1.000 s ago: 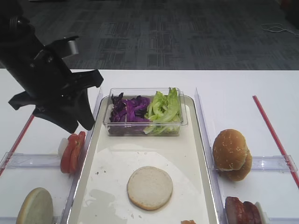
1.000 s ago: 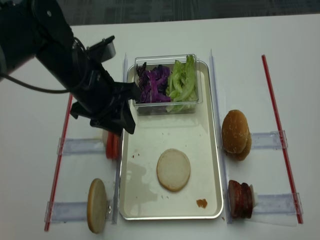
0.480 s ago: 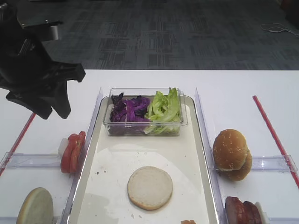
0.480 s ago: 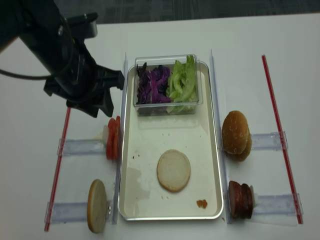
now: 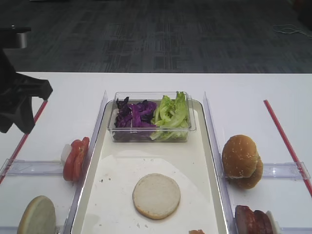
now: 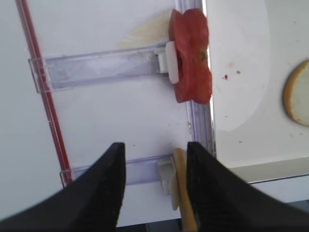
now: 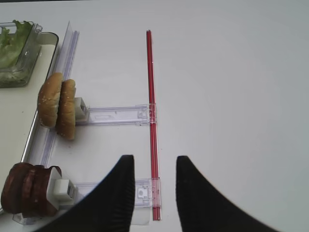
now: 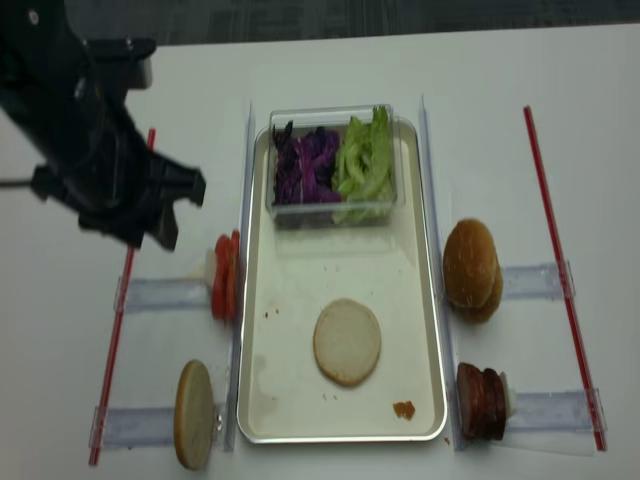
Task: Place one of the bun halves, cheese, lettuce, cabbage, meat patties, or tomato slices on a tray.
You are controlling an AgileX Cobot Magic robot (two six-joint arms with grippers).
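Bun half (image 5: 156, 196), flat, round, pale cream with a thin tan crust, lies matte on the stained cream-white rimmed tray (image 5: 205, 161). My left gripper (image 6: 152, 186) and right gripper (image 7: 154, 186) hang spread apart, holding nothing.

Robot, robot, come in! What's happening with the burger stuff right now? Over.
Left gripper open, empty. Right gripper open, empty. One bun half flat on tray. Nothing blocking.

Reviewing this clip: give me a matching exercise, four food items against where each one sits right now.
Items:
1. bun half
2. tomato slices
3. meat patties
4. cabbage

Places:
A. in the clear box, beside the lettuce
B. flat on the tray
C. on edge, left of the tray
D. on edge, right of the tray

Pairs: 1-B, 2-C, 3-D, 4-A
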